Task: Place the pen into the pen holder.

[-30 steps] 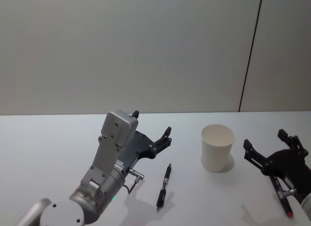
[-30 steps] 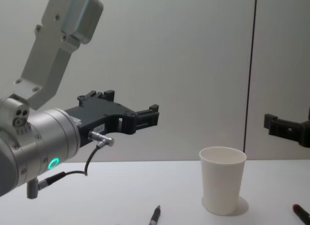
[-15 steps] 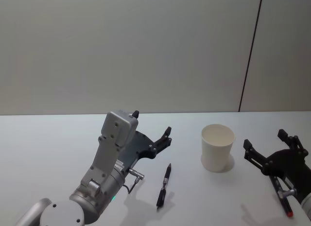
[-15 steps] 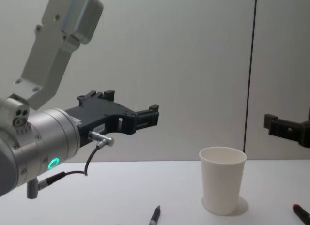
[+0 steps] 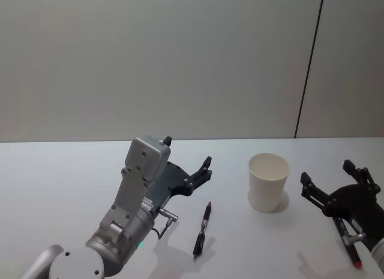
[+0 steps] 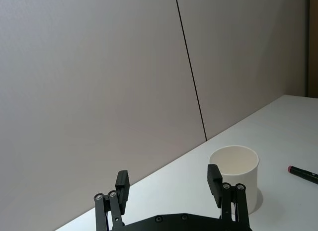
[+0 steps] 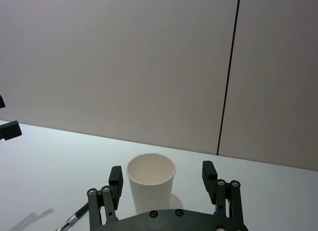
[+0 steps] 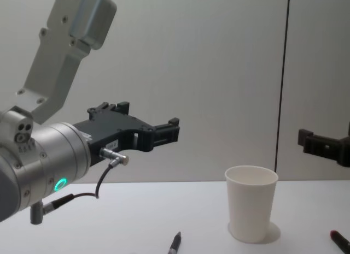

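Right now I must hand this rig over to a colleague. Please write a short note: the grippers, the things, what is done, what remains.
Left gripper: open, empty, raised above the table, just behind the black pen.
Right gripper: open, empty, to the right of the pen holder.
Black pen: flat on the table, left of the pen holder, not touching it.
Pen holder: upright, looks empty.
A red-tipped pen also lies on the table near the right gripper.
Done: nothing yet.
Left: grasp the pen, lift it, drop it into the pen holder.
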